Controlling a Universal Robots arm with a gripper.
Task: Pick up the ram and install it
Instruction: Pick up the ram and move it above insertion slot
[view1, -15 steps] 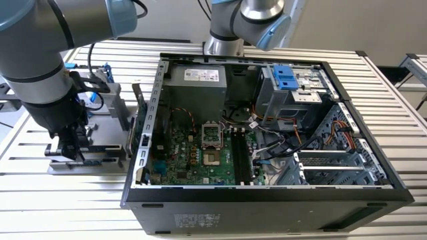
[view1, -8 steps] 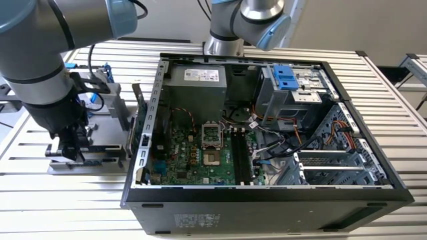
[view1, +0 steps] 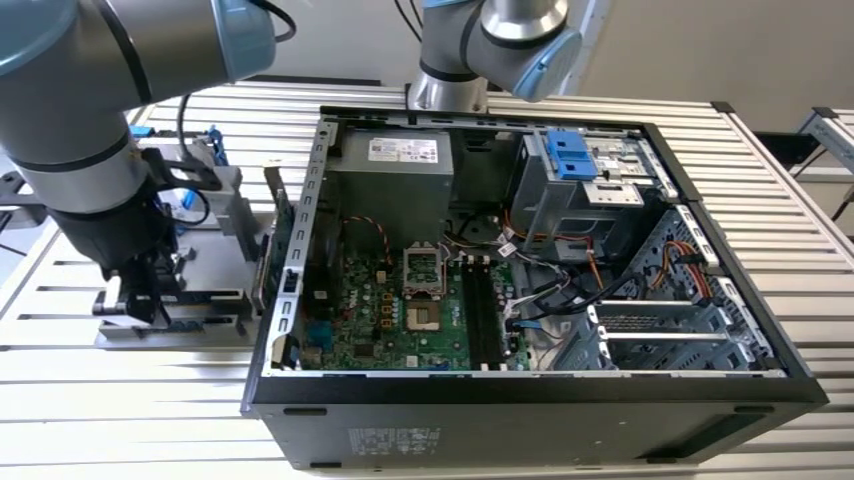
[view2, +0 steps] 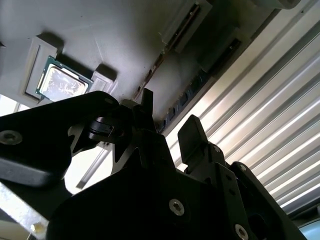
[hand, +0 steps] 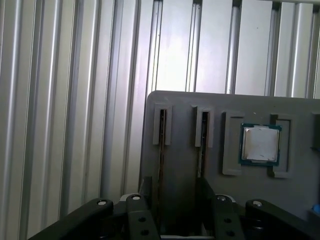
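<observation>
Two ram sticks stand on edge in slots of a grey parts holder (hand: 185, 107): one ram (hand: 161, 150) and a second stick (hand: 202, 145) beside it. In the second wrist view the same ram (view2: 192, 92) runs as a dark strip with small chips, and the other stick (view2: 165, 50) lies further off. My gripper (hand: 175, 192) hangs low over the holder, open, its black fingers (hand: 146, 187) on either side of the sticks' near ends. The second wrist view shows the gripper (view2: 169, 125) with a gap between its fingertips. In the exterior view the gripper (view1: 150, 305) is at the holder (view1: 200, 295), left of the computer case.
An open computer case (view1: 534, 385) lies on the slatted metal table (view1: 787, 200), with its motherboard (view1: 400, 310) and long black memory slots (view1: 478, 310) showing. A processor chip (hand: 259, 145) sits in a pocket of the holder. A second arm's base (view1: 447, 90) stands behind the case.
</observation>
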